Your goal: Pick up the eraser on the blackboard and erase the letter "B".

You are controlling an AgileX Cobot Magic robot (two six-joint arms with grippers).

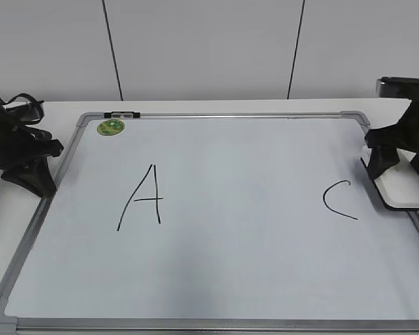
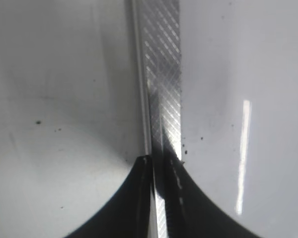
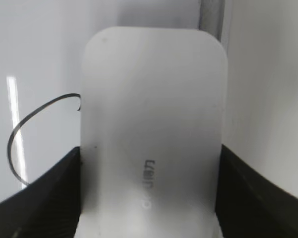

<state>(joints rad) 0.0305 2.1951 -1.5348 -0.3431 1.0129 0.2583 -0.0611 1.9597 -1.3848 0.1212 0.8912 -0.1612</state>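
The white eraser (image 1: 403, 188) sits at the right edge of the blackboard (image 1: 251, 244), just right of the letter "C" (image 1: 337, 200). My right gripper (image 1: 399, 167) is over it, one finger pressed against each long side. In the right wrist view the eraser (image 3: 151, 124) fills the space between the fingers (image 3: 149, 163), with grey print on its top and the "C" (image 3: 20, 129) to its left. No letter "B" shows on the board. My left gripper (image 1: 38, 183) is shut and empty by the board's left frame.
A large letter "A" (image 1: 143, 199) is on the board's left half. A round green magnet (image 1: 111, 127) and a black clip (image 1: 121, 114) are at the top left corner. The left wrist view shows the metal frame (image 2: 161, 74) beneath the shut fingers (image 2: 159, 161).
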